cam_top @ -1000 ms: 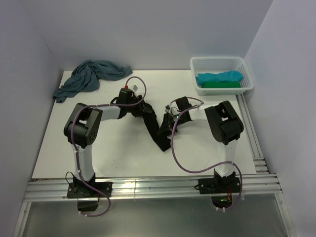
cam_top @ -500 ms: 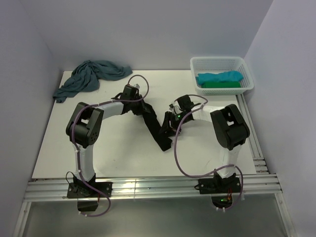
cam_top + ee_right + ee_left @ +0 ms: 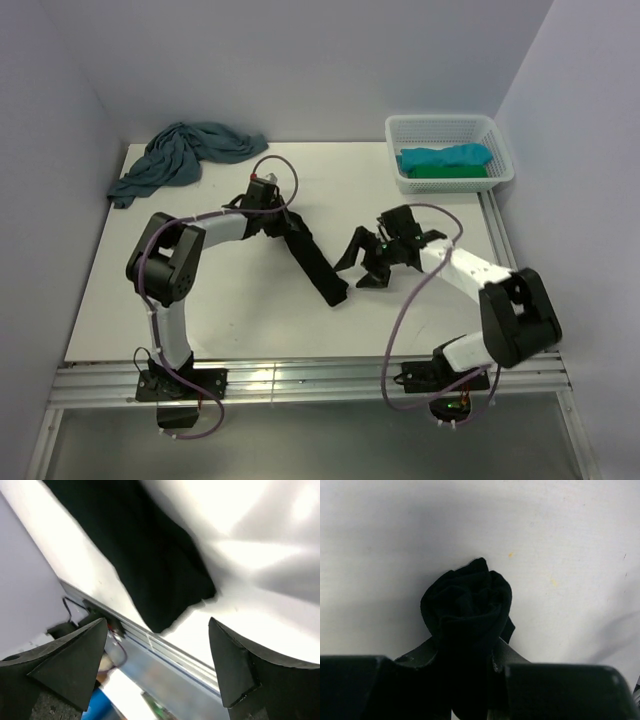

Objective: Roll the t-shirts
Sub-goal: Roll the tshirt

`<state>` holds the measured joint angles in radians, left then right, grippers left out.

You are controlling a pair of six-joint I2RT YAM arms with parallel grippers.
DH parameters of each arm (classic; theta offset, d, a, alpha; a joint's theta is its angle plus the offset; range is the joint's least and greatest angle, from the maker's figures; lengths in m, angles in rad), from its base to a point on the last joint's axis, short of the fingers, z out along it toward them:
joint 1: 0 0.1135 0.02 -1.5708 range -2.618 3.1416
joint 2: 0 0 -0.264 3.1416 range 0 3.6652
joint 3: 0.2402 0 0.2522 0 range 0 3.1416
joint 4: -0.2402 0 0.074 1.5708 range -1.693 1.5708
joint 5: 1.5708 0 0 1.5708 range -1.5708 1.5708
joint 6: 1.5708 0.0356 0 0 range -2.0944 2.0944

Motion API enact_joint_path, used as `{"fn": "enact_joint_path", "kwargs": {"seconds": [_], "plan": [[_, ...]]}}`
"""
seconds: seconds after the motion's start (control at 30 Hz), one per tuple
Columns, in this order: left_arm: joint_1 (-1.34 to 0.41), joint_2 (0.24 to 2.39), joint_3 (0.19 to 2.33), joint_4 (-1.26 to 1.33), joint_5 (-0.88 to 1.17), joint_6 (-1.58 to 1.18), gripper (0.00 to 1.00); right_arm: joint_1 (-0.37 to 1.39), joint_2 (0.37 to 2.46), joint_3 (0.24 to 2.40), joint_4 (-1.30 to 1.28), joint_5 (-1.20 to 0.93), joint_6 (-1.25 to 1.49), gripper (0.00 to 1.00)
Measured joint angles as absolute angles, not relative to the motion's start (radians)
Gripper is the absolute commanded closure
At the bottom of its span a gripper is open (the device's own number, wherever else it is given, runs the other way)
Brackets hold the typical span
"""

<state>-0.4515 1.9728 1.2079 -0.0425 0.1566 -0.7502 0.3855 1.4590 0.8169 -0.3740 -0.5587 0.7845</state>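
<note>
The black t-shirt point(image 3: 318, 265) lies mid-table as a long, narrow roll running diagonally. My left gripper point(image 3: 283, 222) is shut on its upper end; in the left wrist view the spiral end of the black t-shirt point(image 3: 467, 605) sticks out past the left gripper point(image 3: 465, 652). My right gripper point(image 3: 356, 270) stands open just right of the roll's lower end, apart from it. The right wrist view shows the black t-shirt point(image 3: 145, 555) beyond the empty right gripper point(image 3: 157, 647). A dusty-blue t-shirt point(image 3: 185, 155) lies crumpled at the back left.
A white mesh basket point(image 3: 440, 128) at the back right holds a turquoise t-shirt point(image 3: 445, 157) on a green t-shirt point(image 3: 452, 172). Aluminium rails point(image 3: 300, 380) run along the near edge and the right side. Walls close in the table on three sides.
My right gripper has opened, let go of the black roll's lower end and drawn back to the right. My left gripper has closed on the roll's upper end.
</note>
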Motion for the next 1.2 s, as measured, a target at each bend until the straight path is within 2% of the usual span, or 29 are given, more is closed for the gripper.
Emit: {"fn": "enact_joint_path", "kwargs": {"seconds": [0.13,0.27,0.37,0.73,1.07,1.2], "plan": [[-0.45,1.928,1.129,0.013,0.129,-0.772,1.0,0.386,1.272,0.614,-0.302,-0.5,1.009,0.06],[-0.449,1.906,1.077,0.067,0.118,-0.795,1.0,0.416,1.088,0.395,-0.184,-0.409,1.255,0.06],[-0.448,1.891,1.046,0.095,0.112,-0.812,1.0,0.471,1.035,0.311,-0.114,-0.336,1.379,0.07],[-0.448,1.889,1.041,0.102,0.11,-0.818,1.0,0.639,1.162,0.239,0.251,-0.164,1.589,0.09],[-0.448,1.889,1.046,0.094,0.107,-0.817,1.0,0.689,1.255,0.252,0.337,-0.086,1.627,0.25],[-0.448,1.889,1.046,0.093,0.107,-0.817,1.0,0.7,1.274,0.254,0.35,-0.046,1.626,0.28]]}}
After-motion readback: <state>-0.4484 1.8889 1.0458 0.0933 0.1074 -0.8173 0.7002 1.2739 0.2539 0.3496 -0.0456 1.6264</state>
